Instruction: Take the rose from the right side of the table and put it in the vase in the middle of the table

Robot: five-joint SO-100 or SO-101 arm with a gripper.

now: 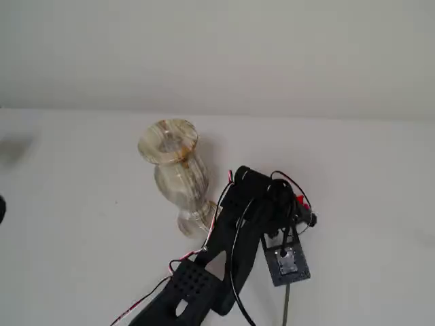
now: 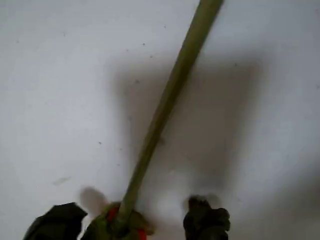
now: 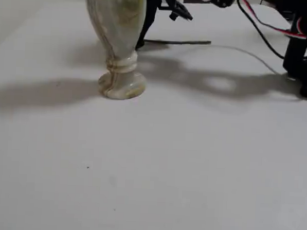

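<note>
White table (image 1: 81,258) runs out to a pale wall behind, and on it we find the rose (image 2: 165,107) lying flat, not yet lifted: in the wrist view its grey-green stem slants from the top edge down to the red bud and green sepals at the bottom edge. Our gripper (image 2: 137,222) sits low over that bud, one dark fingertip on each side of it with a plain gap between them, so we read the jaws as spread around the flower rather than clamped on it. In a fixed view the stem (image 1: 286,305) shows as a thin line on the table below the arm's head, towards the near edge, and a fleck of red shows at the gripper (image 1: 299,202). The vase (image 1: 178,178) stands upright just beside the arm, further in from that edge, its flared mouth showing nothing inside; in a fixed view from table height its foot (image 3: 121,85) rests square on the surface. As we judge it, the reach is done, while the grasp, the lift, the carry and the drop into the vase all remain.
</note>
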